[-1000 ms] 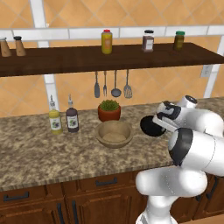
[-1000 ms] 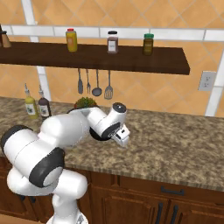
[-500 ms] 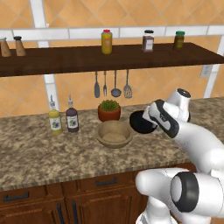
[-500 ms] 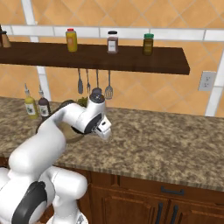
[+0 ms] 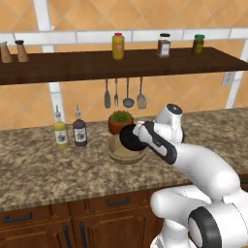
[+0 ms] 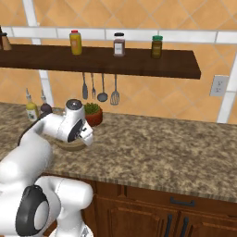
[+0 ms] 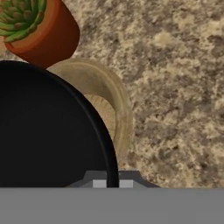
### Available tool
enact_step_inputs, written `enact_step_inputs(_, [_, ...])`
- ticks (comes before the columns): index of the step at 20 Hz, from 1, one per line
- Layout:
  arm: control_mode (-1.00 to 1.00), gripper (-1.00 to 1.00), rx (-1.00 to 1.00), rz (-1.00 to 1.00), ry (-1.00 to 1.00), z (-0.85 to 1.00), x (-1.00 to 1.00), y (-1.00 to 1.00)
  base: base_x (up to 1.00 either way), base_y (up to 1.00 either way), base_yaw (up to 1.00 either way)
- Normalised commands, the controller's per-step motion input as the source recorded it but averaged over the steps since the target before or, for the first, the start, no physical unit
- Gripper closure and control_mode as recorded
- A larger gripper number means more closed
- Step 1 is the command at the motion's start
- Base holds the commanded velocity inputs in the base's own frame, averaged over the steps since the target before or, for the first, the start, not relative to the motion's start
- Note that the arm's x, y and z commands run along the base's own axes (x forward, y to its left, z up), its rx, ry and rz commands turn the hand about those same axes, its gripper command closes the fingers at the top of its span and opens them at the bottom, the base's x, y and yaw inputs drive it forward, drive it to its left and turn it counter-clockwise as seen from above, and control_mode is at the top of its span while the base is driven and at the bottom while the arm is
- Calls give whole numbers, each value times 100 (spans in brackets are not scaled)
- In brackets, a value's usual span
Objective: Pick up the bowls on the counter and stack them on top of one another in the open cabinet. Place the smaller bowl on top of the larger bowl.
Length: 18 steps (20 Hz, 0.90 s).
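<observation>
The small glossy black bowl (image 5: 130, 138) hangs tilted just above the wide tan bowl (image 5: 124, 154), which sits on the speckled granite counter (image 5: 43, 169). My gripper (image 5: 142, 132) is shut on the black bowl's right rim. In the hand view the black bowl (image 7: 48, 131) covers the left half, its rim pinched in my gripper (image 7: 113, 183). Behind it the tan bowl (image 7: 119, 105) shows as a crescent. In the right base view my hand hides most of the tan bowl (image 6: 69, 145). The open cabinet, a dark wooden shelf (image 5: 97, 65), runs along the wall above.
A terracotta pot with a green plant (image 5: 119, 121) stands right behind the tan bowl. Two bottles (image 5: 69, 131) stand to the left on the counter. Utensils (image 5: 127, 94) hang under the shelf. Jars (image 5: 117, 46) and shakers (image 5: 12, 51) stand on the shelf.
My arm has swung left across the counter, carrying the black bowl from the right side to a spot over the tan bowl.
</observation>
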Motion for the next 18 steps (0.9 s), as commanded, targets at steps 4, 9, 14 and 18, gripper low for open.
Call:
enact_step_inputs(4, [-100,100,0,0,0,-24,22,35,0,0,0])
enact_step_inputs(9, [-100,100,0,0,0,-33,17,1,0,0,0])
enact_step_inputs(14, [-100,-100,0,0,0,-17,23,0,0,0,0])
enact_step_inputs(18, [-100,-100,0,0,0,0,7,0,0,0,0])
